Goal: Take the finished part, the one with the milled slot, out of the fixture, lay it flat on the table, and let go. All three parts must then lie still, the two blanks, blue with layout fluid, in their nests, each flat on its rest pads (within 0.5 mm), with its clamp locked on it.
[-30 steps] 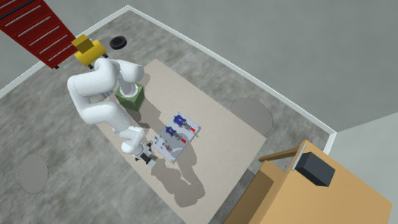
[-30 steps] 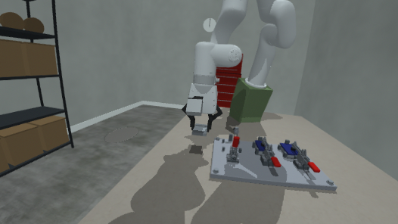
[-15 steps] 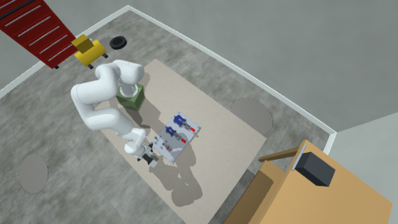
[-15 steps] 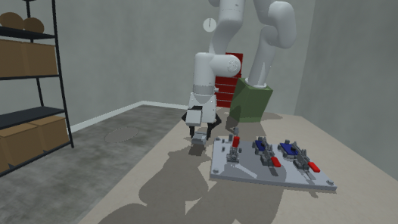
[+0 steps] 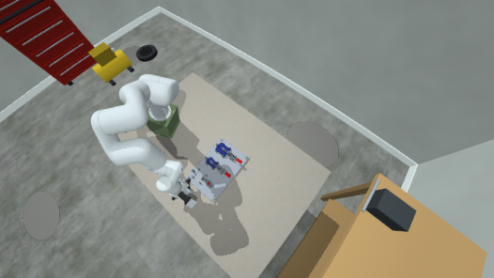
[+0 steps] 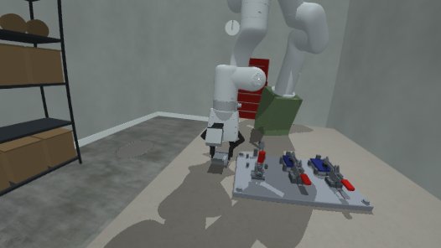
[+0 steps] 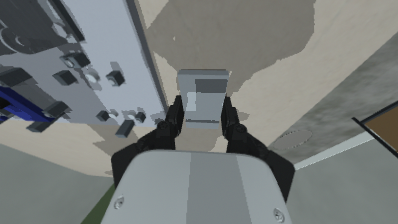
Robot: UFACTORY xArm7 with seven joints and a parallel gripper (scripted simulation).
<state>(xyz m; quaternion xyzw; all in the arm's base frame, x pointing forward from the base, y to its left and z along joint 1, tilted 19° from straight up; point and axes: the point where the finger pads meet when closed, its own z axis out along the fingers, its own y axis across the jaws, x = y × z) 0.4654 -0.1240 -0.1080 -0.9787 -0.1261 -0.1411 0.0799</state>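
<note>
In the top view, the claw (image 5: 182, 190) (image 6: 220, 157) (image 7: 202, 104) is seen over the table (image 5: 282, 188) (image 6: 168, 226) (image 7: 350, 25), just beside the fixture plate (image 5: 212, 192) (image 6: 251, 190) (image 7: 107, 30). What is gripped is hidden from above. 2 blue blanks, the near blank (image 5: 212, 162) (image 6: 287, 162) and the far blank (image 5: 223, 149) (image 6: 319, 164), are set on the plate, the second farther from the claw.

In the exterior view, the claw is pointed downward, its fingers partly open and closed on the finished part (image 6: 220, 159) (image 7: 204, 100). The part is held low over the table, to the picture's left of the plate; whether the table is touched cannot be told. Nearest the claw, 1 red handle (image 6: 261, 157) is raised; beyond it, 2 red handles, the middle handle (image 6: 305, 179) and the far handle (image 6: 348, 185), are laid low beside the blanks.

In the wrist view, the part is flanked by 1 finger on each side, its recessed face shown between them. The plate is seen at the picture's left of the claw, apart from the part.
</note>
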